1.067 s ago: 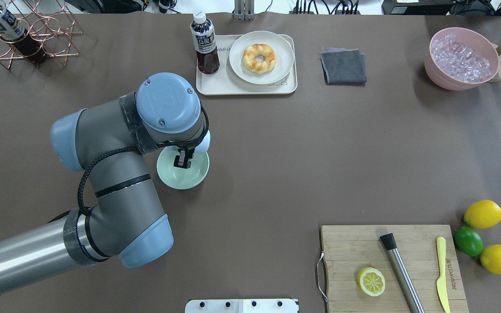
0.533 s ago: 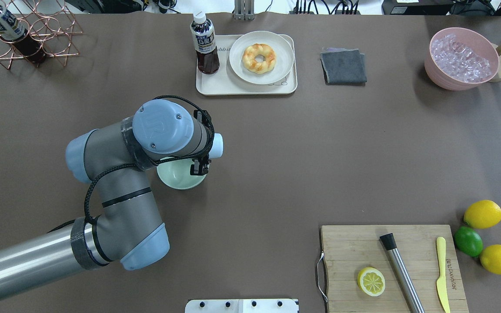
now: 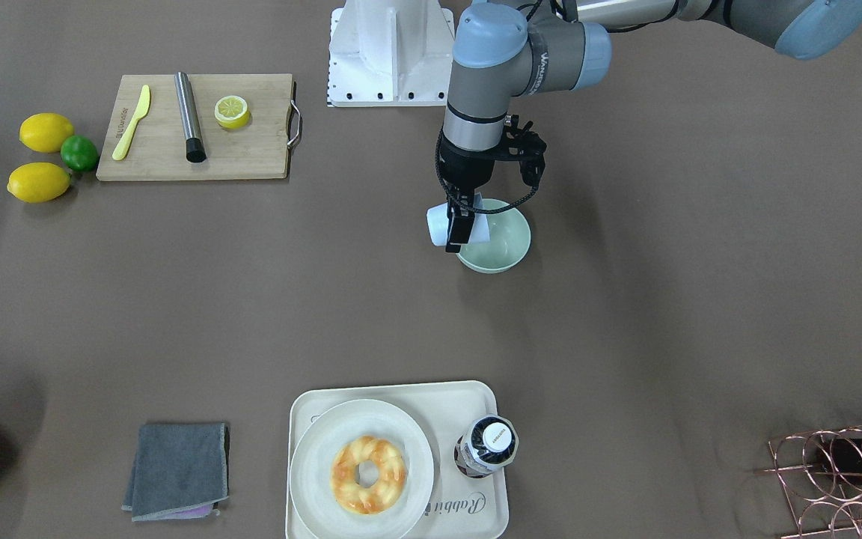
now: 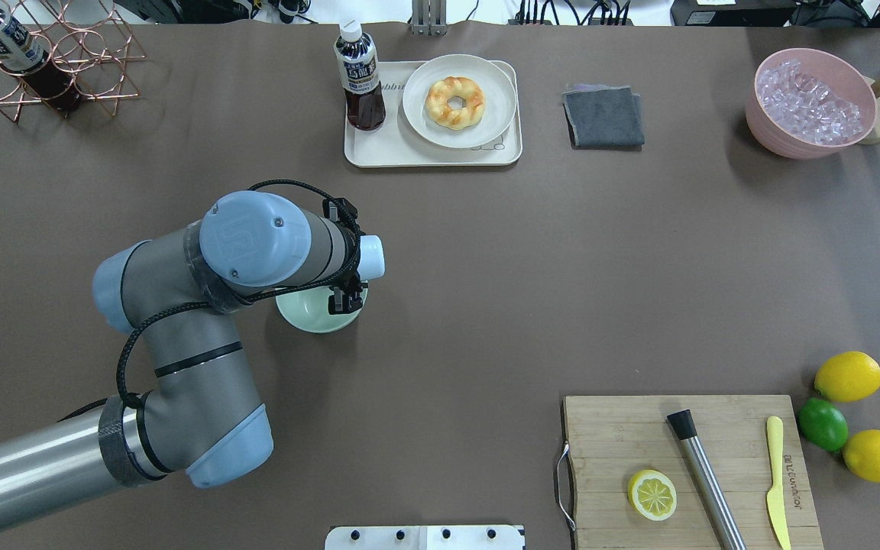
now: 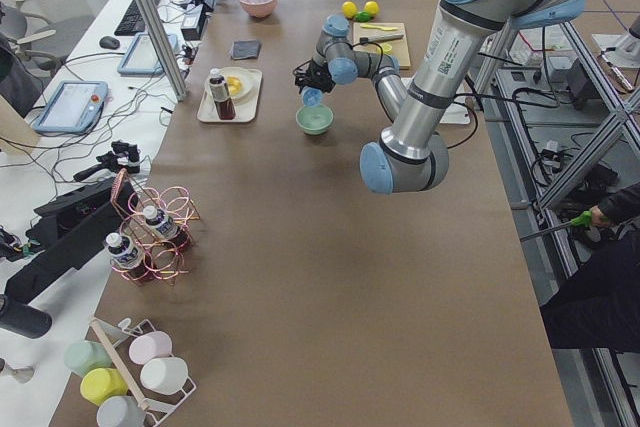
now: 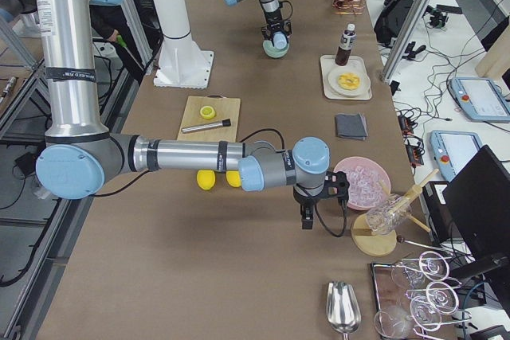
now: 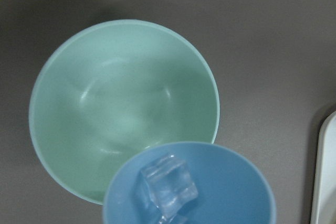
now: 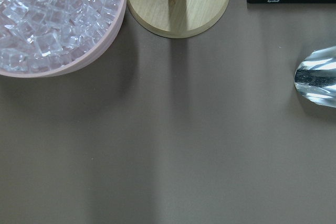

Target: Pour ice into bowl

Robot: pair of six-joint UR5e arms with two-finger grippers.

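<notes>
Left gripper [image 3: 460, 226] is clamped on the light blue cup [image 3: 438, 224]. Cup is tipped nearly sideways, mouth over the edge of the mint-green bowl [image 3: 507, 247]. Ice [image 7: 167, 184]: clear cubes inside the cup at its lip, above the bowl's rim. Right gripper [image 6: 309, 217] hangs near the pink ice tub [image 6: 362, 185], above the table; can't tell whether its fingers are apart or together.
</notes>
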